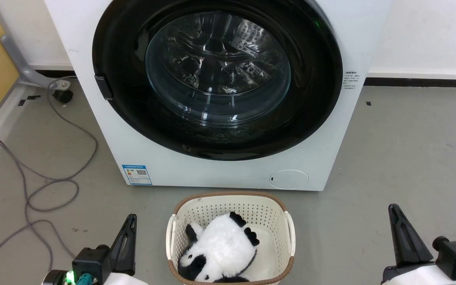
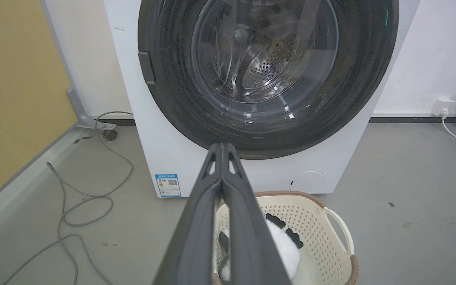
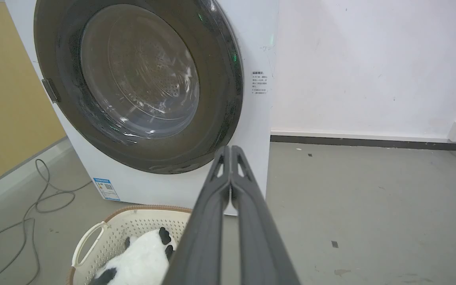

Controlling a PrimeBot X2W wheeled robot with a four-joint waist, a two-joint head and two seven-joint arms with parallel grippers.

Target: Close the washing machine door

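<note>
— Left?
— My left tool [image 1: 132, 223]: two long dark fingers pinched together on nothing, well apart from the big white front-loading washing machine [image 1: 228, 170].
— Middle?
— The large round door [image 1: 218, 71], glossy black ring around a clear glass bowl, lies flush in the machine's front. Closing looks done.
— Right?
— My right tool [image 1: 395, 213]: same, pinched and empty. Next, at most, a firm press to prove it caught.

Bright, even indoor light leaves only faint shadows on the grey floor [image 1: 410, 158], white glints streak the glass of the washing machine door [image 1: 218, 75], and both wrist views bow at their edges.
</note>
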